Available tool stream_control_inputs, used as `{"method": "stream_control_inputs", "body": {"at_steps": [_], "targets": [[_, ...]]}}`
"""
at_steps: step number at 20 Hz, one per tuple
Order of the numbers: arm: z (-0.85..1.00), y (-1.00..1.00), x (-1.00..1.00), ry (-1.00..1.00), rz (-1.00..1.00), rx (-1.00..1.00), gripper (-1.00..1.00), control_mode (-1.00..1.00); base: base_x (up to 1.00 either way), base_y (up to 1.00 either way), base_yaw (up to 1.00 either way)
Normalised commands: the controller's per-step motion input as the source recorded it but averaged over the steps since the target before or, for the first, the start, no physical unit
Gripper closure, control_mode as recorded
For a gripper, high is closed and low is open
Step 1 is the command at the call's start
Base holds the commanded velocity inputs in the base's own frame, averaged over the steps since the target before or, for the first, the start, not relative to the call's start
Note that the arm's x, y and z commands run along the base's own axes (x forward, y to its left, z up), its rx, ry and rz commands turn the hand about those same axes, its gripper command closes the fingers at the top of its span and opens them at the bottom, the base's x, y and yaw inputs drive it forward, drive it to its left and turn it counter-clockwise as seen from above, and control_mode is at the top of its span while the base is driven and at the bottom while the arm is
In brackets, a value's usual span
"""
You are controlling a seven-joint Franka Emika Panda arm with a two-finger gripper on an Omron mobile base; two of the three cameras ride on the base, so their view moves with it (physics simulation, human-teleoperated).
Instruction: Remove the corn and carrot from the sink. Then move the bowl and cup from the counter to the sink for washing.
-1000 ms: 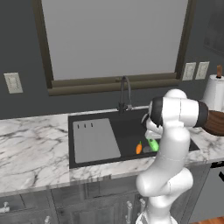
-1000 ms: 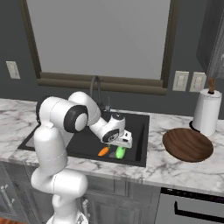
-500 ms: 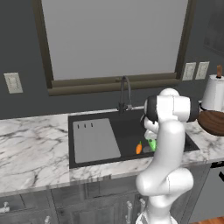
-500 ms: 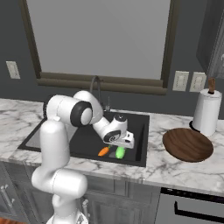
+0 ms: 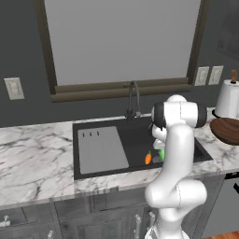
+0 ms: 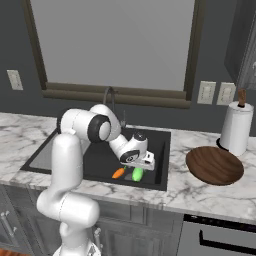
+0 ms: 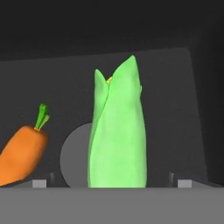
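The bright green corn [image 6: 137, 174] lies near the front of the black sink [image 6: 95, 160], with the small orange carrot [image 6: 118, 173] just to its left. My gripper [image 6: 144, 162] hangs open low over the corn. In the hand view the corn [image 7: 117, 131] stands upright between my two fingertips [image 7: 39, 183], the carrot [image 7: 22, 153] at the left. From the left base view the carrot [image 5: 148, 158] and a sliver of corn [image 5: 161, 153] peek past my arm. The dark wooden bowl [image 6: 214, 165] rests on the marble counter [image 6: 200, 192] to the right. The cup is out of view.
A dark curved faucet [image 5: 133, 100] rises behind the sink. A grey drainboard panel [image 5: 100, 149] fills its left half. A white paper towel roll [image 6: 234, 127] stands behind the bowl. The round drain [image 7: 74, 164] lies just left of the corn.
My hand has sunk a little closer to the corn and the arm's elbow has swung round. The corn and carrot have not moved.
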Motion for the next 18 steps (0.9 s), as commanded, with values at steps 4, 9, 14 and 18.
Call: {"method": "stream_control_inputs", "body": {"at_steps": [4,9,14,18], "targets": [[-0.24,-0.02,0.13,0.0,0.0,0.0,-1.0,-1.0,0.0,0.0,0.0],[-0.25,0.0,0.15,0.0,0.0,0.0,-1.0,-1.0,0.0,0.0,0.0],[-0.23,0.0,0.15,0.01,0.0,0.0,-1.0,-1.0,0.0,0.0,0.0],[-0.26,-0.02,0.08,0.02,0.0,0.0,-1.0,-1.0,0.0,0.0,0.0]]}}
